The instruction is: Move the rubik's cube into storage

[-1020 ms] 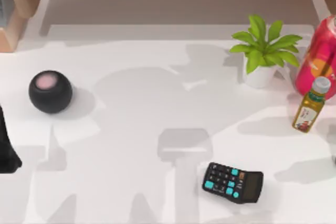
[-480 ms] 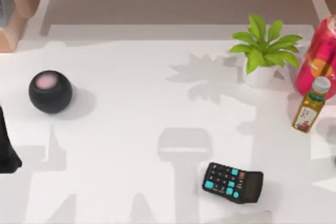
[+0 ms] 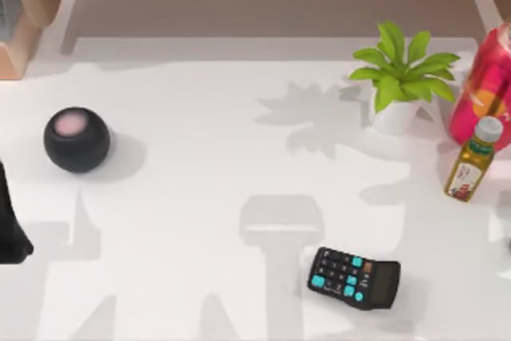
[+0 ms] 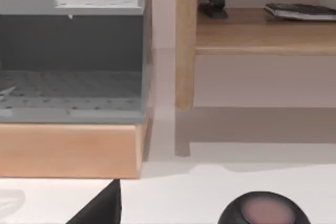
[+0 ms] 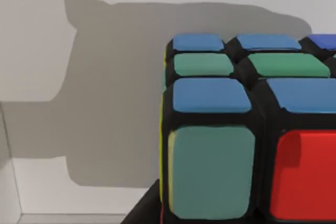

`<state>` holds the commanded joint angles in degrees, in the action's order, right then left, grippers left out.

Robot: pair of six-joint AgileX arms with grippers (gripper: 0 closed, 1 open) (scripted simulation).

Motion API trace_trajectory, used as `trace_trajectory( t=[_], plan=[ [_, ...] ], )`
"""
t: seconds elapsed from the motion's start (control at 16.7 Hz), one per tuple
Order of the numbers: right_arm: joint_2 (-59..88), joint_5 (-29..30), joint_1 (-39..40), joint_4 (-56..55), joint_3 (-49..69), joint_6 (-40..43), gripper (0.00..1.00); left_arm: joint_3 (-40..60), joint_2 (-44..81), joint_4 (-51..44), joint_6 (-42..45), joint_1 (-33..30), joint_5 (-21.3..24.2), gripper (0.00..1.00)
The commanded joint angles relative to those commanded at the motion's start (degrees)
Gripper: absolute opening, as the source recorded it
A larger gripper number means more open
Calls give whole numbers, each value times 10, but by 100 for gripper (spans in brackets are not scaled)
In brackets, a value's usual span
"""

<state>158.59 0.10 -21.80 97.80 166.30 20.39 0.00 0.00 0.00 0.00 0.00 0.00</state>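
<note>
The left arm (image 3: 11, 225) is a dark shape at the table's left edge, just left of and below the black speaker (image 3: 77, 140), a matte round ball with a pink disc on its crown. Whether its fingers are apart or together I cannot tell. The left wrist view faces a grey perforated drawer unit (image 4: 71, 51) on a wooden base, beside a pale wooden shelf post (image 4: 185, 40), with the speaker's top (image 4: 262, 213) low in front.

Right of the speaker, well apart, lies a flat black calculator (image 3: 354, 278) with teal keys. Farther right stand a leafy plant in a white pot (image 3: 397, 77), a small yellow bottle (image 3: 473, 159) and a red can (image 3: 483, 89).

The right wrist view sits close against the rubik's cube (image 5: 247, 129), glossy blue, green and red tiles in black edging, on a white surface; the right gripper's state I cannot tell.
</note>
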Motion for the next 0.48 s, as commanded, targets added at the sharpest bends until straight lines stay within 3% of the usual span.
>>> trace_trajectory(
  t=[0.48],
  plan=[
    [0, 0, 0, 0, 0, 0, 60, 0, 0, 0, 0, 0, 0, 100]
  ],
)
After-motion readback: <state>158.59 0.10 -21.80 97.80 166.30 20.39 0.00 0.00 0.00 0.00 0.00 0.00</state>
